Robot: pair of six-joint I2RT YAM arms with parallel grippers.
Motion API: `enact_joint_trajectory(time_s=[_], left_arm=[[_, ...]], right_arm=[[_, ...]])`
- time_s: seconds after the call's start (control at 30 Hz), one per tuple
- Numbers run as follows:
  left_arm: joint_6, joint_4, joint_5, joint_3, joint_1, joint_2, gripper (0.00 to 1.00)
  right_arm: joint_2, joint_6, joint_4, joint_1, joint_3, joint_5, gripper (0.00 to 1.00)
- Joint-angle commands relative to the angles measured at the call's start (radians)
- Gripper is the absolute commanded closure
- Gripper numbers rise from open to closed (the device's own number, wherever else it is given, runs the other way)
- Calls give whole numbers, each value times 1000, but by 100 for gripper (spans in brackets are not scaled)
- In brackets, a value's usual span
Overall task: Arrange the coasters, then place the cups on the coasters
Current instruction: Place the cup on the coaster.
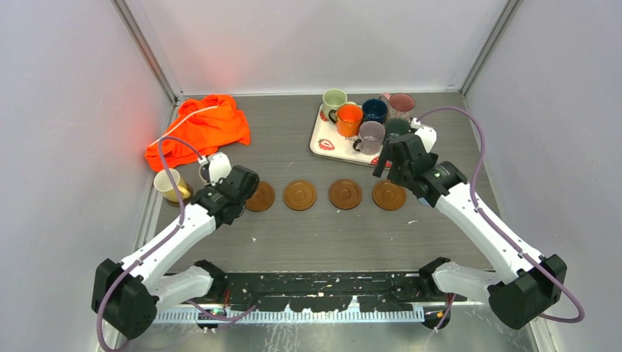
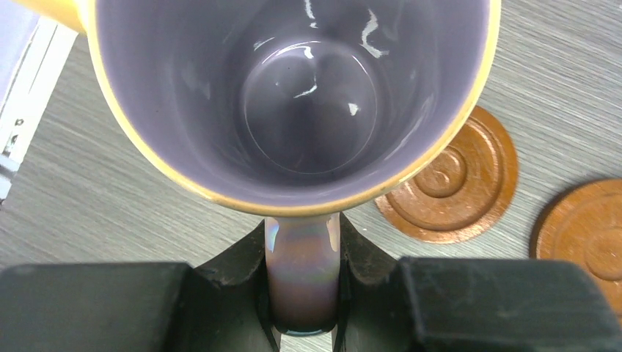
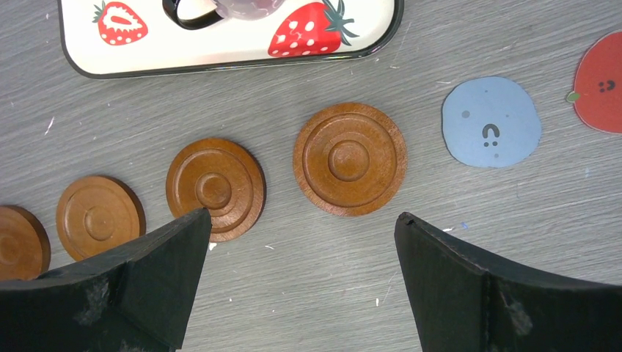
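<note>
**Coasters in a row, a mug in hand, one set down**

Four wooden coasters (image 1: 300, 195) lie in a straight row across the middle of the bench (image 1: 308, 242), close together but apart. In the right wrist view a blue coaster (image 3: 491, 122) and a red coaster (image 3: 601, 81) lie past the right end of that row and a little out of its line. They may need straightening, though that is a judgement.

The left pincer (image 2: 303, 282) is clamped on the handle of a mug with a purple-grey inside and a yellowish rim, which is upright with its mouth up. The mug is in from the left edge of the bench, just beside the leftmost wooden coaster and not over it. Whether its base touches the bench cannot be told.

The right pincer (image 3: 301, 216) hangs with its jaws wide apart and nothing between them, above the right end of the row and near the tray (image 1: 320, 141).

Other mugs (image 1: 350, 117) stand crowded together on the tray at the far right: pale green, orange, navy, pink and lilac-grey, with a dark one partly hidden by the right arm. An orange cloth (image 1: 202, 128) lies at the far left.

A coaster at the left edge carries a cream mug. Arranging looks mostly done, and the placing has barely begun.
</note>
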Motion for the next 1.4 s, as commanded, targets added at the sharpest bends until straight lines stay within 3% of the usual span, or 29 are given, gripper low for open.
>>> enact_joint_trajectory(time_s=[0.0, 0.57, 1.37], left_arm=[[-33, 79, -71, -20, 58, -63, 100], [-5, 224, 46, -114, 210, -10, 100], [42, 362, 83, -163, 249, 66, 100]], right_arm=[[2, -21, 37, 5, 11, -5, 0], [6, -27, 34, 5, 16, -8, 0], [3, -35, 29, 5, 17, -13, 0]])
